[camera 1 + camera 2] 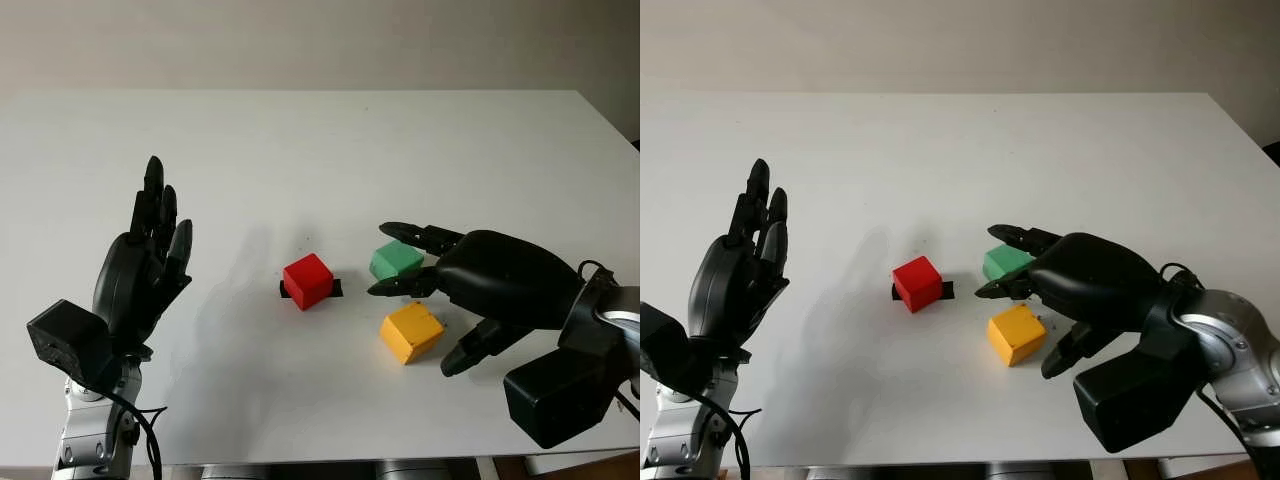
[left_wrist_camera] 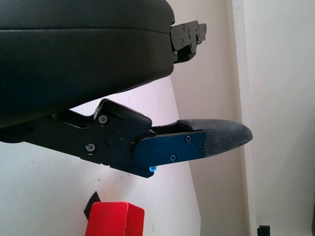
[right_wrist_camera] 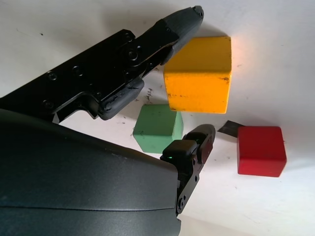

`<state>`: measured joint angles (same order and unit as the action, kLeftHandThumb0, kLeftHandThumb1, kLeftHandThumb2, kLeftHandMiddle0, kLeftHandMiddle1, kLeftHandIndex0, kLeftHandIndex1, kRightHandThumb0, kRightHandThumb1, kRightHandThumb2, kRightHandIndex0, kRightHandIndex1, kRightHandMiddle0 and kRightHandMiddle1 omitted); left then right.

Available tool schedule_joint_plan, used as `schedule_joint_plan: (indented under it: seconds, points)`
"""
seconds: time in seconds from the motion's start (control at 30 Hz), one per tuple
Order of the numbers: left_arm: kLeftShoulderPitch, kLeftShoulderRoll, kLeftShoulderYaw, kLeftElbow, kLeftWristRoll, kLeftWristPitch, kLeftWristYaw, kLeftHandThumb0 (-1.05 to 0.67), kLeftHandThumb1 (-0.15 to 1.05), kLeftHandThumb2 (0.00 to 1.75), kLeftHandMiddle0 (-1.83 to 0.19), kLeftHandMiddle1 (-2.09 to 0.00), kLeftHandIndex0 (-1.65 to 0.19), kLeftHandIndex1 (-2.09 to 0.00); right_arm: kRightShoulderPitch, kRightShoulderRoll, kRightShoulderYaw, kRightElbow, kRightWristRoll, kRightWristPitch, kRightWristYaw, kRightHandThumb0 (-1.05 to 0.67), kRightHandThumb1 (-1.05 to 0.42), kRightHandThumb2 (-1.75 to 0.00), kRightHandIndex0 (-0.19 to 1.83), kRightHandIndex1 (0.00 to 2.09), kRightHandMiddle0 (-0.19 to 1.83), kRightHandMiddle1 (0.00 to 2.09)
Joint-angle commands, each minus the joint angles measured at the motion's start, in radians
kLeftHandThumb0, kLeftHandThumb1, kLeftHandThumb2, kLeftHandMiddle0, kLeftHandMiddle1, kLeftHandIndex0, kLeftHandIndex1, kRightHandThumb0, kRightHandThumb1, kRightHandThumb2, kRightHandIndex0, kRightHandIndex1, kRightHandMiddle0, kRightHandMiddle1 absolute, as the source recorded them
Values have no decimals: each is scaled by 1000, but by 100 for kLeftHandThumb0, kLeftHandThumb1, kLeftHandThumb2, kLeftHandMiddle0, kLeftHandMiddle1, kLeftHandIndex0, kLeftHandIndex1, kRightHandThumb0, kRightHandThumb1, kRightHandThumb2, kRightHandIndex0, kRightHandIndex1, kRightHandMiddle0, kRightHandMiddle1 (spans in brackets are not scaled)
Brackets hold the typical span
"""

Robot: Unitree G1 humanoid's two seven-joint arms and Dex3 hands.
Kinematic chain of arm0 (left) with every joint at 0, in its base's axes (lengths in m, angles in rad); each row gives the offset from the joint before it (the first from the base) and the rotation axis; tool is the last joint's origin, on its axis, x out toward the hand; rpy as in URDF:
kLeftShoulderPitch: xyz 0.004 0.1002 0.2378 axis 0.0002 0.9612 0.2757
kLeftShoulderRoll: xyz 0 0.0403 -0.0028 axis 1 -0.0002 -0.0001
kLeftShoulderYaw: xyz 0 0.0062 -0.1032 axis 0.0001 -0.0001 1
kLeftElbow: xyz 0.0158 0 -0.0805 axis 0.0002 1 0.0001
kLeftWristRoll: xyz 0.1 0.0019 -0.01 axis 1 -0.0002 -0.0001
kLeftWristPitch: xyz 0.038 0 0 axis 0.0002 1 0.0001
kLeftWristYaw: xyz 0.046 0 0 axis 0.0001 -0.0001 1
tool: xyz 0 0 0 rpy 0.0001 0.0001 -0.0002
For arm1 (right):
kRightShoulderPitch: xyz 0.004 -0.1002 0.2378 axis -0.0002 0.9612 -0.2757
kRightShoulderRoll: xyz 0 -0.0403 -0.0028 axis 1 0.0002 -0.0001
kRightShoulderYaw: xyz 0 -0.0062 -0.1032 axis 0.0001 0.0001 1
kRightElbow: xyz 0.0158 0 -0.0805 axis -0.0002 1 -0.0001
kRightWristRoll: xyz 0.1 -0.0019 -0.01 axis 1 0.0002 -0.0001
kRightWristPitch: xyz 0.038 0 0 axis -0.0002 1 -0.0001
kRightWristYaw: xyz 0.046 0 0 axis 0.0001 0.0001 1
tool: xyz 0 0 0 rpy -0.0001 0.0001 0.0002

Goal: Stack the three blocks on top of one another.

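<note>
Three blocks lie close together on the white table. The red block sits at the centre on a black tape mark. To its right are the green block and, nearer to me, the yellow block. My right hand is open and hovers over those two: two fingers reach past either side of the green block, and the thumb hangs beside the yellow block. None of the blocks is held. My left hand is open and raised upright at the left, apart from the blocks.
The table's right edge shows only at the far right corner, and its front edge lies just below both arms. The red block shows past the left hand's fingers in the left wrist view.
</note>
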<state>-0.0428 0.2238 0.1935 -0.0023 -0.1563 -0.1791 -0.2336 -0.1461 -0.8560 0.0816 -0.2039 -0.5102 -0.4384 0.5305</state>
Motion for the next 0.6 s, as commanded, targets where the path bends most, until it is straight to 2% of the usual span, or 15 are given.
schedule_joint_plan:
  seconds: [0.0, 0.27, 0.57]
  points:
    - [8, 5, -7, -26, 6, 8, 2, -76, 105, 55, 19, -1, 19, 0, 2, 5, 4, 4, -10, -14, -15, -65, -74, -5, 7, 7, 68, 10]
    - [17, 1, -10, -50, 16, 30, 12, -78, 105, 53, 19, -1, 19, 0, 0, 19, 9, 51, -40, -60, -83, -62, -73, -5, 12, 8, 78, 12]
    - [16, 3, -12, -44, 15, 28, 12, -79, 105, 52, 19, -2, 19, -1, -10, 53, 7, 92, 3, -88, -114, -55, -73, -5, 22, 10, 94, 19]
